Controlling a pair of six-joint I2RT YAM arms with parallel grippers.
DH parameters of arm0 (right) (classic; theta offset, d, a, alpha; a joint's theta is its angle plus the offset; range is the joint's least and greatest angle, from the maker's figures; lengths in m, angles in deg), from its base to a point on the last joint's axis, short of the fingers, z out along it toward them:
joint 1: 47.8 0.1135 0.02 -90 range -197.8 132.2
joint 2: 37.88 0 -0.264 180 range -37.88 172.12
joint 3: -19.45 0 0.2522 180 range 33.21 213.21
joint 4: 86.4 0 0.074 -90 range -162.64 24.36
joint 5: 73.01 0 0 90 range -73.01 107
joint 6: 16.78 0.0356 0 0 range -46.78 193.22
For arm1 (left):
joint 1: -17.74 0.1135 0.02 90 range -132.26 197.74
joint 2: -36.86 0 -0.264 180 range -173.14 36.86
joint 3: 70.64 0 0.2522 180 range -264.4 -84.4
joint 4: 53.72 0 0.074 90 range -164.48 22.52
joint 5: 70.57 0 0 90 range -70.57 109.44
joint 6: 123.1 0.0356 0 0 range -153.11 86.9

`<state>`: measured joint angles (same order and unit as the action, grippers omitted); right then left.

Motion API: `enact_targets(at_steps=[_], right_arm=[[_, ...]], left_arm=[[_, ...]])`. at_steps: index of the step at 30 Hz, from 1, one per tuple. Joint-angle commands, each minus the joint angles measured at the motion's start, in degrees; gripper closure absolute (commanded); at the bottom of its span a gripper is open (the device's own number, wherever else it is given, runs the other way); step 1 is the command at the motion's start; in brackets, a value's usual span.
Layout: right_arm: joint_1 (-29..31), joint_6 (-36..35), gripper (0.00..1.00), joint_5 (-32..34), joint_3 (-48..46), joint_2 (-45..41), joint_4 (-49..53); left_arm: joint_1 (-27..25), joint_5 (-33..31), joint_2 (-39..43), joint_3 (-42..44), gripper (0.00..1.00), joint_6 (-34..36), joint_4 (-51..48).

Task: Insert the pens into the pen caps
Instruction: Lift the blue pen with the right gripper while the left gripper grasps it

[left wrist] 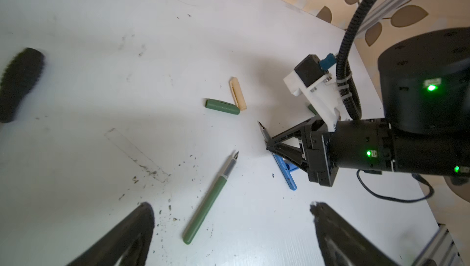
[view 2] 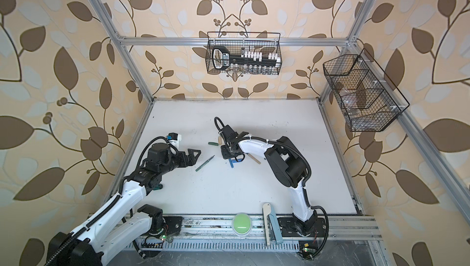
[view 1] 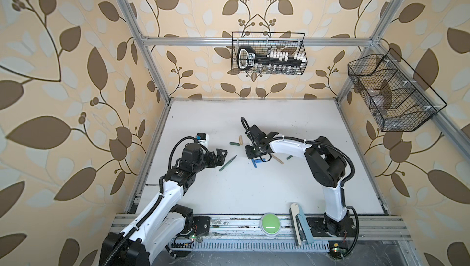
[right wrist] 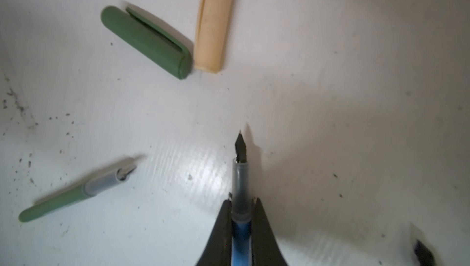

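My right gripper (right wrist: 242, 199) is shut on the blue pen (right wrist: 240, 180) just behind its clear grip, with the dark nib pointing past the fingertips, low over the white table (view 1: 254, 196). In the left wrist view the right gripper (left wrist: 268, 147) holds the blue pen (left wrist: 286, 173) aslant. A green pen (view 1: 228, 163) lies uncapped between the arms. A green cap (view 1: 234, 144) and a beige cap (view 1: 240, 139) lie touching, farther back. A beige pen (view 1: 278, 160) pokes out from under the right arm. My left gripper (left wrist: 230, 208) stands open and empty near the green pen (left wrist: 211, 198).
A short blue piece (left wrist: 291, 167) lies beside the blue pen. A small green piece (view 1: 289, 157) shows right of the beige pen. A green button (view 1: 270, 224) and a stapler-like tool (view 1: 301, 224) sit on the front rail. Wire baskets (view 1: 268, 53) (view 1: 391, 91) hang on the walls.
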<state>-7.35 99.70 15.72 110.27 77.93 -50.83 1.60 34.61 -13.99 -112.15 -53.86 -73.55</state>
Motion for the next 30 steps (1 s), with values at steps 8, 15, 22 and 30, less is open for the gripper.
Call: enact_targets(at_steps=[8, 15, 22, 30], right_arm=[[-8.04, 7.11, 0.9, -15.21, -18.98, -14.43, -28.11], [-10.08, 13.59, 0.9, -20.58, -26.99, -18.69, -41.37], [-10.92, 19.48, 0.9, -23.05, -33.08, -21.57, -51.94], [-10.66, 20.19, 0.9, -23.75, -34.08, -22.22, -53.91]], left_arm=[[-11.77, 1.88, -15.86, -1.87, 0.01, -9.31, 16.18], [-18.06, 0.37, -27.22, -8.06, 0.06, -10.96, 21.18], [-18.2, 2.89, -33.48, -8.66, 0.17, -14.87, 29.64], [-18.22, 5.28, -36.94, -10.13, 0.28, -16.2, 33.02]])
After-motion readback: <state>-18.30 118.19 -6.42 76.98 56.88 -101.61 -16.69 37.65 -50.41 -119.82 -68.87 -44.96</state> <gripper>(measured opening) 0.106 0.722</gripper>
